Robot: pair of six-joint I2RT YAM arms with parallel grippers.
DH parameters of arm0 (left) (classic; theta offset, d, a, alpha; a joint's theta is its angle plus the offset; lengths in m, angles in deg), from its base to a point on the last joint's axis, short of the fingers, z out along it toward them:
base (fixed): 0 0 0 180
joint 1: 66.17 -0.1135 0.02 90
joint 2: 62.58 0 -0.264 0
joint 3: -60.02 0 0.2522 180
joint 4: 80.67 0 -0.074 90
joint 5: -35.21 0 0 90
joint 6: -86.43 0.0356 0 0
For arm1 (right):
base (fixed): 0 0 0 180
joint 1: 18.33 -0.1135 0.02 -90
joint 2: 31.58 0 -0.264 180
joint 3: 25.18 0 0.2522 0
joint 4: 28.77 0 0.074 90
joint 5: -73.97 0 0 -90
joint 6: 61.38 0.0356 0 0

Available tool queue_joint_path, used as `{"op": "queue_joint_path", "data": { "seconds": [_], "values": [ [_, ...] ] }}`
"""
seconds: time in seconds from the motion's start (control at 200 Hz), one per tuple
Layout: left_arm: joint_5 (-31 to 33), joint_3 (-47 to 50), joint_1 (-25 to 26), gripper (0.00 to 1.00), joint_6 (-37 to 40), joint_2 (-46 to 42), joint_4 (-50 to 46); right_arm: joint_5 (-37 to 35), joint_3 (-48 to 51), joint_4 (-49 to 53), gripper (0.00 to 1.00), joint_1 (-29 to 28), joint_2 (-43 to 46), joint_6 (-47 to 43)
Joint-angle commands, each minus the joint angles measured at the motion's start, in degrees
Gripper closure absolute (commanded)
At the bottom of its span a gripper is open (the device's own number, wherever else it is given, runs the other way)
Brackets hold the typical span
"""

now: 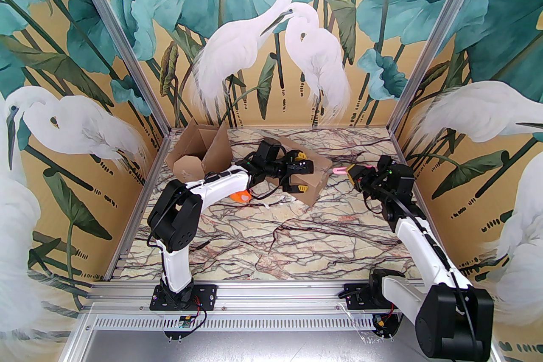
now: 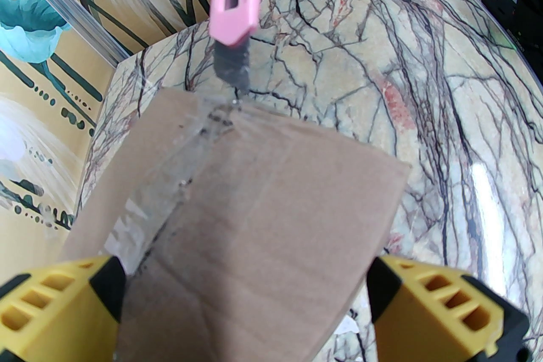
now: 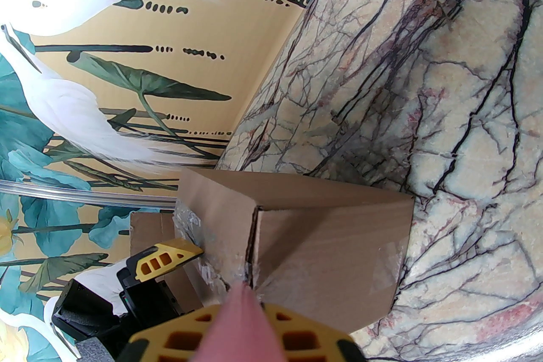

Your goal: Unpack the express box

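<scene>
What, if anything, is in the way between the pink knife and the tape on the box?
Nothing visible is in the way. The right gripper holds the pink knife, and its blade reaches the clear tape at the cardboard box edge. The left gripper is open, one finger on each side of the box.

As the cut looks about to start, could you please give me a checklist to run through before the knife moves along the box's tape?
1. Knife grip: right tool is shut on the pink knife: ok.
2. Blade extended: ok.
3. Blade tip at the tape on the box edge: ok.
4. Box braced: left tool stands open astride it, not clamping: not ok.
5. Cut path free: the tape runs toward one left finger: not ok.
6. Contents under the seam: cannot tell.
</scene>
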Motion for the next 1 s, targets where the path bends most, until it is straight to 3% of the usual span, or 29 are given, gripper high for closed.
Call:
{"op": "queue_joint_path", "data": {
  "seconds": [0.0, 0.56, 0.995],
  "values": [
    [2.0, 0.9, 0.4, 0.01, -1.4, -0.2, 0.3, -1.0, 0.4, -2.7, 1.00, -1.0, -0.9, 0.5],
    [3.2, 0.9, 0.8, 0.00, -2.0, 0.1, 1.8, -1.0, 1.7, -9.1, 1.00, -2.5, -2.4, 3.7],
    [6.4, 0.4, 1.6, 0.00, -8.9, 0.9, 9.1, -1.1, 2.8, -12.2, 1.00, -5.9, -4.3, 5.2]
  ]
}}
